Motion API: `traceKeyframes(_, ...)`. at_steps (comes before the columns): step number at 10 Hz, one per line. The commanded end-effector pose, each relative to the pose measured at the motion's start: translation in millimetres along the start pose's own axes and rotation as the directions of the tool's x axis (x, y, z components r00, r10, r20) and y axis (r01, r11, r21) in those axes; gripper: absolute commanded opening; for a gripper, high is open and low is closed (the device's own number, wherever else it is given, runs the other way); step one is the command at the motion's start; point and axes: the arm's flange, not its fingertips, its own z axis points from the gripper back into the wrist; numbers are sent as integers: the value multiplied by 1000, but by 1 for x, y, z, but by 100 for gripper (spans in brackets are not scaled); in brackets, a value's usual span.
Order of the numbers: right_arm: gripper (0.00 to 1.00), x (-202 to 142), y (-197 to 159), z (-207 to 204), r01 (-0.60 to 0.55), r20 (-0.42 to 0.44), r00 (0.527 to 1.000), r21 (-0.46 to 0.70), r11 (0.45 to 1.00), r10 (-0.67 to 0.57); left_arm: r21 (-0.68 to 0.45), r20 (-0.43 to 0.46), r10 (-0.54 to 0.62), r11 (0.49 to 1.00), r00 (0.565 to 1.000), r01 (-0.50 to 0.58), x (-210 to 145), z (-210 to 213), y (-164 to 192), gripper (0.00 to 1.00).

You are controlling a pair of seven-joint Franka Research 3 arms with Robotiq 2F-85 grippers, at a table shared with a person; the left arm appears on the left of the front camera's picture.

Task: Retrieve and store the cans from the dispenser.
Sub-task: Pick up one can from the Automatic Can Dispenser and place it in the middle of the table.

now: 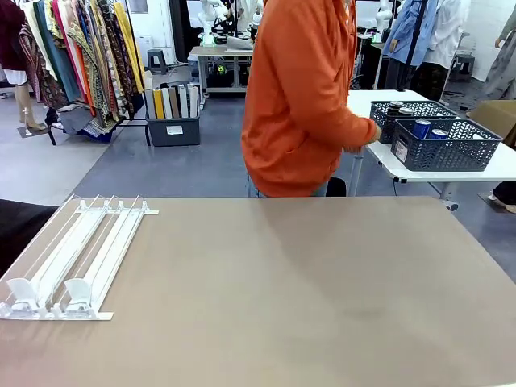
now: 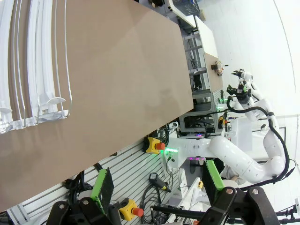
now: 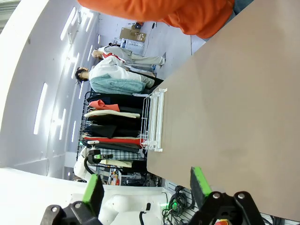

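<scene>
White plastic rails make up the flat two-lane dispenser (image 1: 76,258) you see at the near left of the tan tabletop (image 1: 306,290), its curved stops toward the robot's side and both lanes bare. Blue and black drink cans (image 1: 422,127) sit in the dark lattice plastic baskets (image 1: 447,145) on a white side table (image 1: 500,165) beyond, where a person in an orange top (image 1: 302,97) reaches. Your left gripper (image 2: 157,190) hangs off the tabletop's edge, green-padded fingers (image 2: 102,185) spread wide and holding nothing. Your right gripper (image 3: 145,187) likewise shows its fingers (image 3: 92,188) released, apart and empty.
</scene>
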Motion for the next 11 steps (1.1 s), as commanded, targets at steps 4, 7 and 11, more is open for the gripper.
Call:
traceKeyframes(4,100,3,4,-1,-10,15,1000,25,1000,9,-20,5,-18,1000,1000,18,1,-1,0,100)
traceKeyframes(7,100,3,4,-1,-10,15,1000,25,1000,9,-20,5,-18,1000,1000,18,1,-1,0,100)
traceKeyframes(11,100,3,4,-1,-10,15,1000,25,1000,9,-20,5,-18,1000,1000,18,1,-1,0,100)
